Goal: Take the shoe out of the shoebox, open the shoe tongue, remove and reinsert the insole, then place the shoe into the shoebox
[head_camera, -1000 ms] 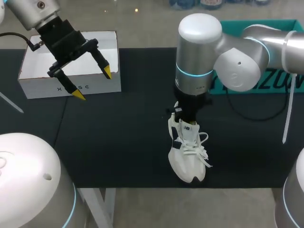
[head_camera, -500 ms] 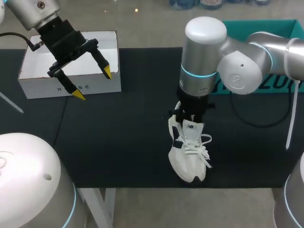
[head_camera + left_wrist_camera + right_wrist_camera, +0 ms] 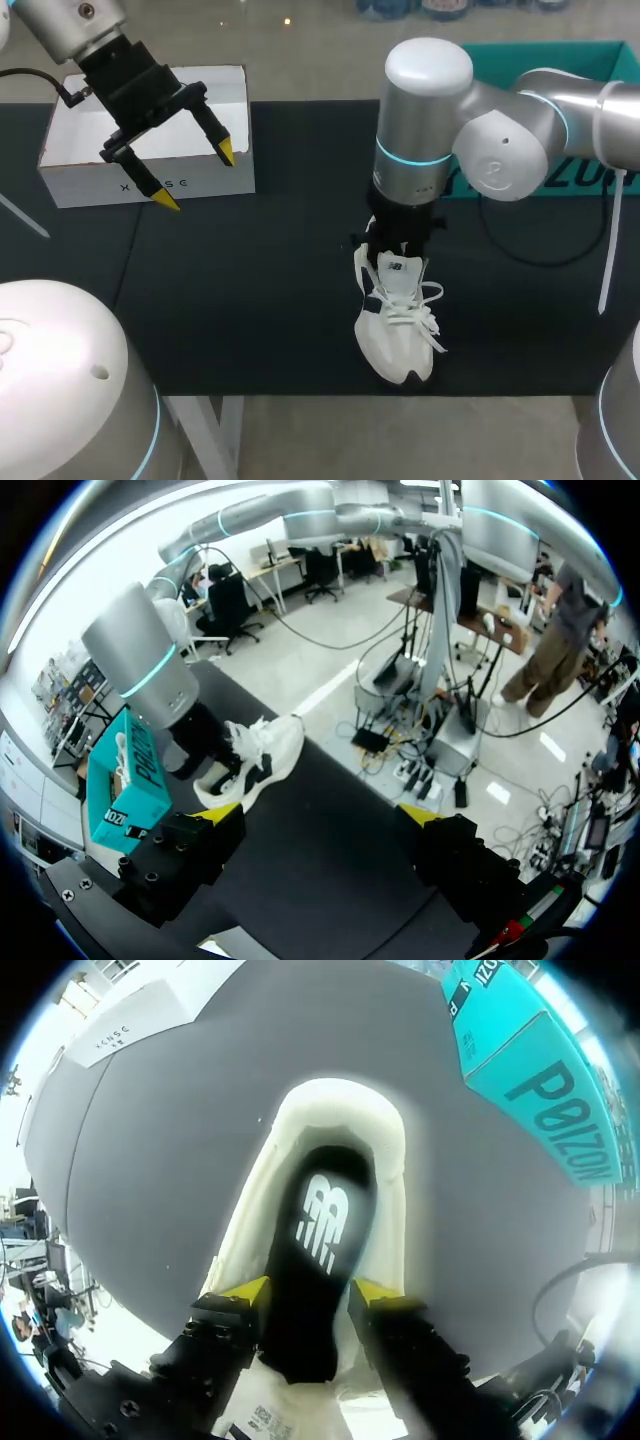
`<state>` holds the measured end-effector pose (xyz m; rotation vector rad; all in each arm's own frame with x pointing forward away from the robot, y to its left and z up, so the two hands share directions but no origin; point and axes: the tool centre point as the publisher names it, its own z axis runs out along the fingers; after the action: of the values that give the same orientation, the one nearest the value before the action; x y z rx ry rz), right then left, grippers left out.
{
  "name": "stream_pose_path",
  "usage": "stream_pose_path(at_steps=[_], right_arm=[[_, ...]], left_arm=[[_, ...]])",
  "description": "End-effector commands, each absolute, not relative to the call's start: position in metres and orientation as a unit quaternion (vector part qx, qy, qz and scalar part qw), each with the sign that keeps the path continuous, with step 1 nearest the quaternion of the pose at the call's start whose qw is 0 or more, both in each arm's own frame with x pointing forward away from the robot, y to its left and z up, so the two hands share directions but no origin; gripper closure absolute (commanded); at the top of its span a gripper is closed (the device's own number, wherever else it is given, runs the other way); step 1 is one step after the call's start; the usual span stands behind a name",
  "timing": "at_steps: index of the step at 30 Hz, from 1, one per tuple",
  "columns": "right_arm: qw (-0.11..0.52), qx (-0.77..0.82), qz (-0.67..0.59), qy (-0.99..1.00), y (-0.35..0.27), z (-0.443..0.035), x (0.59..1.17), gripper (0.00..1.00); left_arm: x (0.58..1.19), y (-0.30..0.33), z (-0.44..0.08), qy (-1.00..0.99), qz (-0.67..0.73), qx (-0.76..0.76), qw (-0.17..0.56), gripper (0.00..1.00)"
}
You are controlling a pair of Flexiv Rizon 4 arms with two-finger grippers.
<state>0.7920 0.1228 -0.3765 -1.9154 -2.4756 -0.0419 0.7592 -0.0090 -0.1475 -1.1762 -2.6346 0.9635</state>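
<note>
the right gripper [image 3: 307,1292] is clamped on the heel end of the black insole [image 3: 318,1222], which runs ahead of its fingers inside the white shoe [image 3: 335,1105] beneath. the insole likely bends easily and weighs little, so its heel edge looks the best hold. the left gripper [image 3: 196,176] hangs spread apart above the shoebox [image 3: 62,165].

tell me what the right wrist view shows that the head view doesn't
Only the right wrist view: the black insole pinched between the yellow tips of the right end effector, inside the shoe.
Only the head view: the left end effector, open, near the shoebox, and the shoe's laces.
Both: shoe, shoebox, teal box and black mat.
</note>
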Motion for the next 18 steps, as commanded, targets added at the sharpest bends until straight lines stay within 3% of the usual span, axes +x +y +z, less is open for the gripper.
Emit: stream_pose_path(at_steps=[1, 5, 8, 18], right_arm=[[0.004, -0.611, -0.011, -0.792, 0.129, -0.38, 0.793, 0.33], [0.005, -0.611, -0.013, -0.792, 0.129, -0.381, 0.795, 0.15], [0.004, -0.611, -0.015, -0.791, 0.129, -0.38, 0.796, 0.11], [-0.013, -0.604, -0.03, -0.796, 0.132, -0.367, 0.802, 0.1]], left_arm=[[0.76, -0.009, -0.147, -0.865, 0.315, -0.387, 0.051, 0.0], [0.76, -0.009, -0.147, -0.865, 0.315, -0.387, 0.051, 0.0], [0.76, -0.009, -0.147, -0.865, 0.315, -0.387, 0.051, 0.0], [0.76, -0.009, -0.147, -0.865, 0.315, -0.387, 0.051, 0.0]])
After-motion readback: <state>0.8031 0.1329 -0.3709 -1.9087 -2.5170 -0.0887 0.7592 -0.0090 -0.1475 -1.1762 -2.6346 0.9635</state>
